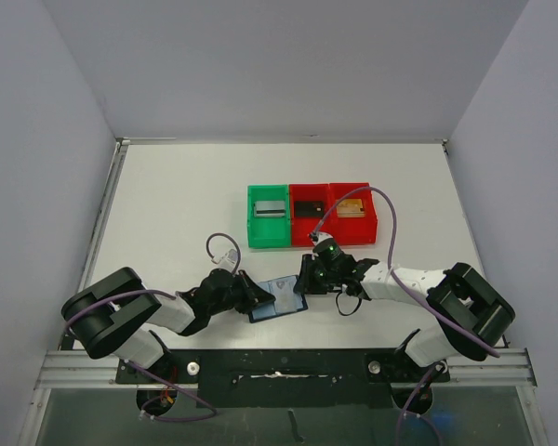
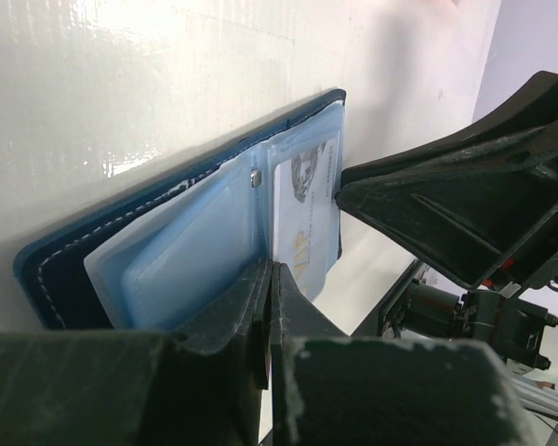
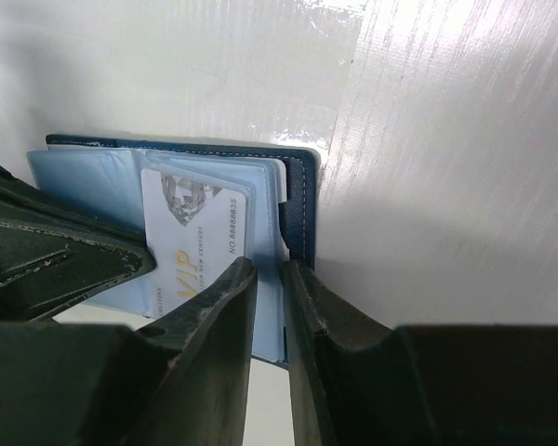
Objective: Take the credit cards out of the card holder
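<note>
The white desk (image 1: 167, 204) carries three bins side by side at its middle: a green bin (image 1: 268, 238), a middle red bin (image 1: 309, 233) and a right red bin (image 1: 353, 233). These hold a silver-grey card (image 1: 271, 208), a black card (image 1: 307, 208) and a gold card (image 1: 352, 208).

Nearer the arms, between the two end effectors, the card holder (image 1: 281, 299) lies open and flat on the desk. It is navy outside, with pale blue clear sleeves inside. It looks light and floppy, and would probably slide or lift unless pinned. One pale VIP card (image 3: 200, 232) sits in a sleeve with its printed face showing. It appears thin, stiff and slick, and snug enough in the plastic to drag the sleeve along. The best hold is likely the card's exposed short edge, pinched flat and drawn straight out along the sleeve's opening.

Both arms reach low and inward, forearms nearly level with the desk. The left end effector (image 2: 268, 307) is fully closed, its tips at the sleeves' near edge. Whether a leaf is pinched between them is unclear. The right end effector (image 3: 268, 269) comes in from the opposite side with only a narrow gap, straddling the sleeve edge beside the card. I cannot tell if it grips anything.
</note>
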`<state>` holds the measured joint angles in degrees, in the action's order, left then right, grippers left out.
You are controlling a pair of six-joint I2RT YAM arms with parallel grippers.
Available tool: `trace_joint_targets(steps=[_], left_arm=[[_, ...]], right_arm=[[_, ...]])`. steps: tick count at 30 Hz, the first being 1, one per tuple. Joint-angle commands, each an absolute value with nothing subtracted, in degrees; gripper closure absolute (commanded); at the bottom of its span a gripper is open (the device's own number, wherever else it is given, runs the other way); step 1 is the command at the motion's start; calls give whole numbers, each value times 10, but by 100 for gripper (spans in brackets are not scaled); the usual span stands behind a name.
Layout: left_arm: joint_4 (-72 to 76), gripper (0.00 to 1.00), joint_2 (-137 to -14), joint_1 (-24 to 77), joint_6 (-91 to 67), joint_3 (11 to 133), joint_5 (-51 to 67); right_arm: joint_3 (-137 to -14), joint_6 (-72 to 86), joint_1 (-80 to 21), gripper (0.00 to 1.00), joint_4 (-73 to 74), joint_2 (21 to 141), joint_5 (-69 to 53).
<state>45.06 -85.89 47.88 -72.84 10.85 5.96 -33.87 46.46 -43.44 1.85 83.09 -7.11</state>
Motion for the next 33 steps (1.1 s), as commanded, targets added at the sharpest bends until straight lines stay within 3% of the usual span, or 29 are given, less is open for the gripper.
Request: trace_joint_targets(steps=[1,9,19,28,33], left_arm=[[457,100,-845,475,-719,110,53],[467,100,-850,474,-719,114,57],[470,100,-853,475,-719,115,59],[499,92,-851,475,-727,110,63],[532,100,-855,474,-737,101,65]], right_arm=[[-351,442,-432,79,47,818,-58],[-371,426,-440,78,-3,782,-106],[-375,445,-457,79,-13,866,-118],[-351,462,-458,81,10,866,-81],[-348,463,-458,81,13,865,-77]])
